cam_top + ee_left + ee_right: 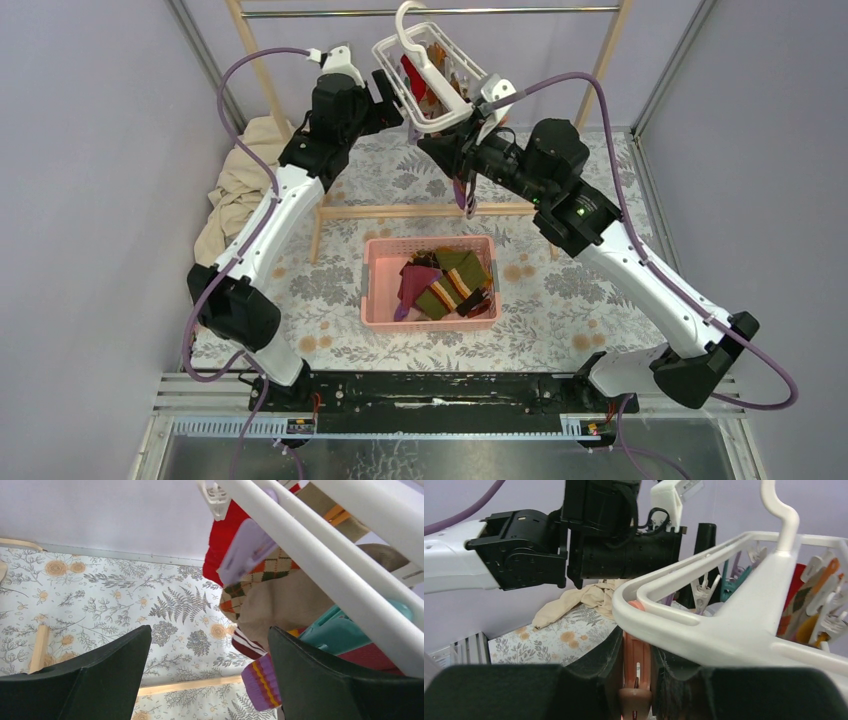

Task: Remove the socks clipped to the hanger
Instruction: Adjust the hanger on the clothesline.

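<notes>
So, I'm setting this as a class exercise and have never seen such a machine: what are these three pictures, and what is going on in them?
These are two robot arms bolted at the near edge of a table. The wide picture looks down from above and behind them; the other two come from cameras on each wrist, so the dark shapes at the bottom are that arm's own fingers.

A white hanger hangs by its hook from a metal rail. Socks are clipped under it, among them a red sock and an argyle sock.

The right gripper is shut on an orange clip just under the hanger's rim. The left gripper is open beside the hanging socks, holding nothing.

On the flowered table stands a pink basket with several socks in it. A beige cloth lies at the left.
</notes>
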Controlling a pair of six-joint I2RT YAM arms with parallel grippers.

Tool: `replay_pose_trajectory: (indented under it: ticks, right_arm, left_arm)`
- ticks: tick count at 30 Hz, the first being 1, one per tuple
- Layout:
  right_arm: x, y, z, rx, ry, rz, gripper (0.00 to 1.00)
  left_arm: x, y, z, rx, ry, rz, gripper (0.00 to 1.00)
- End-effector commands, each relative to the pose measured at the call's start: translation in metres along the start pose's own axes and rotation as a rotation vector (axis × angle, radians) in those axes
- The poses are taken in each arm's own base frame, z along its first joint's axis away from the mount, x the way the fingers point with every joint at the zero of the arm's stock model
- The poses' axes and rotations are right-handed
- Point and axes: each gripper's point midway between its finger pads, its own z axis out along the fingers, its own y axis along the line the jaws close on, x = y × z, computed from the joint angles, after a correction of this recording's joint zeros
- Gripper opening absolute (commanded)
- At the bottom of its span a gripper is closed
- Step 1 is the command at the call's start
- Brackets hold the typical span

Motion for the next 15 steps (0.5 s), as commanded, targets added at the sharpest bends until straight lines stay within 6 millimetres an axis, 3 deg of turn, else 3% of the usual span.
replay_pose_trajectory:
  ticks: [1, 11, 12, 15]
  right_arm:
    - [-0.009, 0.031, 0.011, -0.097, -0.006, -0.025, 0.22]
    - [0.011, 0.054, 0.032, -0.15, 0.04, -0.023, 0.28]
    - [0.02, 0.057, 0.032, -0.159, 0.073, -0.016, 0.29]
    - [0.03, 0.065, 0.032, -0.193, 0.097, -0.012, 0.39]
  left_arm:
    - [-0.01, -0.007, 0.003, 0.027, -0.011, 0.028, 0.94]
    - [-0.014, -0.009, 0.002, 0.035, -0.016, 0.036, 0.94]
    - [-0.014, -0.01, 0.002, 0.036, -0.017, 0.037, 0.94]
    - [-0.014, -0.01, 0.005, 0.038, -0.015, 0.041, 0.94]
